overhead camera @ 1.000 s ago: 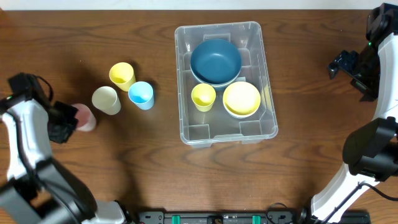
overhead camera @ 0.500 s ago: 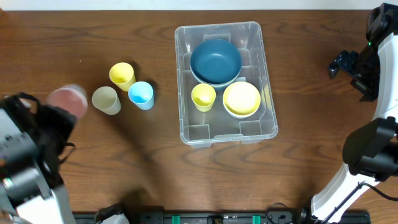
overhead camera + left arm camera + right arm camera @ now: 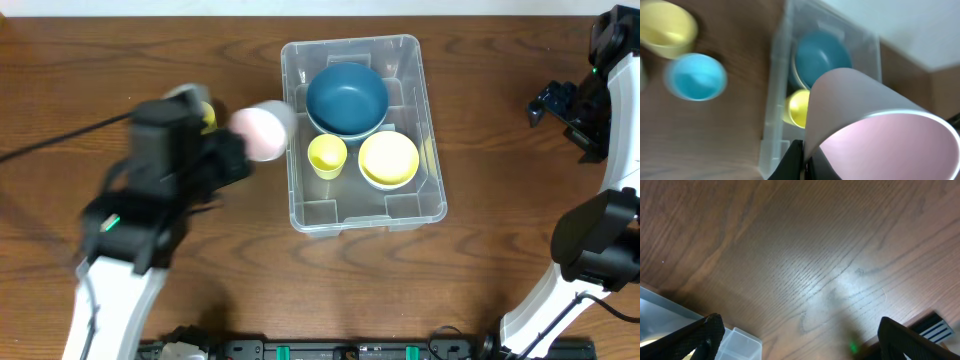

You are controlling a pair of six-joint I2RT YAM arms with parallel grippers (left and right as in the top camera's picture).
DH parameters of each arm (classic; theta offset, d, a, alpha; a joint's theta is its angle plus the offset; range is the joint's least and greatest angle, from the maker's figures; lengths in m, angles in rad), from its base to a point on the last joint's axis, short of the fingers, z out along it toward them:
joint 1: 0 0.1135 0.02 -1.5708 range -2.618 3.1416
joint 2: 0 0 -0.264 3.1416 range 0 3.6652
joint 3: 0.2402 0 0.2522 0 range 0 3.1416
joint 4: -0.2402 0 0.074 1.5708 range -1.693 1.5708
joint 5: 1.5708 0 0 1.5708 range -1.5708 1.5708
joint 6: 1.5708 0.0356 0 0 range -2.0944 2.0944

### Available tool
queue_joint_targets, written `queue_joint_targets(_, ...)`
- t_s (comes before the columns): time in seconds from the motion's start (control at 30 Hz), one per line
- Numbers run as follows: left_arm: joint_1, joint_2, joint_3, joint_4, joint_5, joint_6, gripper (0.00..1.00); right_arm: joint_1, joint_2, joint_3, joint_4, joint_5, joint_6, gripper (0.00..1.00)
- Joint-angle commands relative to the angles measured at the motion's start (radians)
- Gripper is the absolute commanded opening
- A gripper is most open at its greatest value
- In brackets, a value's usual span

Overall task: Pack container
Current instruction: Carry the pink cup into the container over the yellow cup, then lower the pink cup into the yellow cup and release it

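Brown tabletop (image 3: 480,280); left jaws clamp pink cup (image 3: 260,133) beside container (image 3: 365,222) rim — right jaws apart.

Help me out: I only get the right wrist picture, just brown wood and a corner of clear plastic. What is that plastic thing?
Observer: A large clear plastic rectangular container. Inside sit a dark blue round bowl, a yellow round bowl and a small yellow cup.
Visitor: Is the other arm doing anything?
Observer: The left arm's fingers are shut on a pale pink plastic cup, held right by the container's left rim.
Visitor: Anything left outside?
Observer: A light blue cup and a second yellow cup stand on the wooden table.
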Motion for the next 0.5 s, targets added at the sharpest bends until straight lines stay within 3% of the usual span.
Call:
queue_joint_targets(0.0, -0.105, 0.110, 0.012, 0.037, -0.089, 0.003, 0.06, -0.005, -0.012, 0.002, 0.000, 0.011, 0.013, 0.99)
queue_joint_targets(0.47, -0.168, 0.412, 0.012, 0.106, -0.109, 0.010, 0.06, -0.005, -0.012, 0.002, -0.001, 0.011, 0.013, 0.99)
